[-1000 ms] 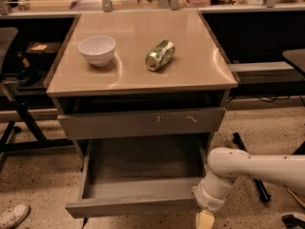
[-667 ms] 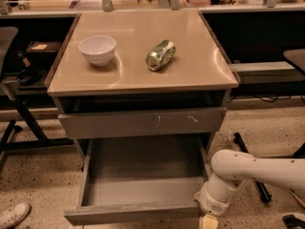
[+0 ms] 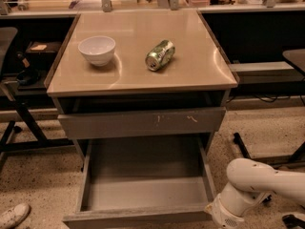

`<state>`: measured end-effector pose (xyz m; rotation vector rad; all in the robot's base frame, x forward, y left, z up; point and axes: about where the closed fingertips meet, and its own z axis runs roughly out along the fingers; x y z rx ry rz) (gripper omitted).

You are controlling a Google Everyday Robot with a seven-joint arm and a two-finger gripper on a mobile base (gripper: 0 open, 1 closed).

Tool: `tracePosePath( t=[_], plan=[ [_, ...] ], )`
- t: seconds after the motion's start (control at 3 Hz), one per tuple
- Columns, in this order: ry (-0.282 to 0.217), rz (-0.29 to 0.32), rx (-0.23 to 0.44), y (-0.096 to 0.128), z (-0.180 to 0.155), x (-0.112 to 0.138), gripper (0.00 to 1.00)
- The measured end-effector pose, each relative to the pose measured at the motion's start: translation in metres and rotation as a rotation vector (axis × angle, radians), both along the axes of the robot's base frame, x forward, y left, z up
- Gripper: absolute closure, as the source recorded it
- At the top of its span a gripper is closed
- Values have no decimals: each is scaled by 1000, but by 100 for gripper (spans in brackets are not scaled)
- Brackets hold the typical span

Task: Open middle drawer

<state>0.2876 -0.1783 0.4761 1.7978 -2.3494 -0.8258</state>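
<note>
One camera view. White arm [image 3: 259, 178] comes in from the right edge, low down. Pincer [image 3: 223, 219] is at the bottom edge, mostly cut off by the frame, so I cannot tell if it is open or closed. Middle drawer [image 3: 143, 194] stands open just left of the pincer, with its grey box interior showing. The drawer's front right corner is right beside the pincer; contact is unclear. Taller grey front with orange-white scratches [image 3: 140, 123] sits above and to the left of the pincer, closed. Beige counter [image 3: 190, 75] tops the cabinet, well above the pincer. White bowl [image 3: 96, 49] stands upright on the counter, far up-left of the pincer. Green can [image 3: 160, 55] lies on its side right of the bowl, apart from it, up-left of the pincer. White shoe [image 3: 12, 216] is on the floor, far left at pincer height.
</note>
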Motion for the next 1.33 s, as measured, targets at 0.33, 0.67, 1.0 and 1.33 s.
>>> tracePosePath(
  t=[0.33, 0.67, 1.0, 1.33],
  plan=[
    [-40, 3, 22, 2, 13, 5, 0],
    [-108, -45, 32, -12, 61, 4, 0],
    [-175, -183, -42, -57, 131, -14, 0],
    [-242, -218, -98, -74, 175, -18, 0]
  ],
)
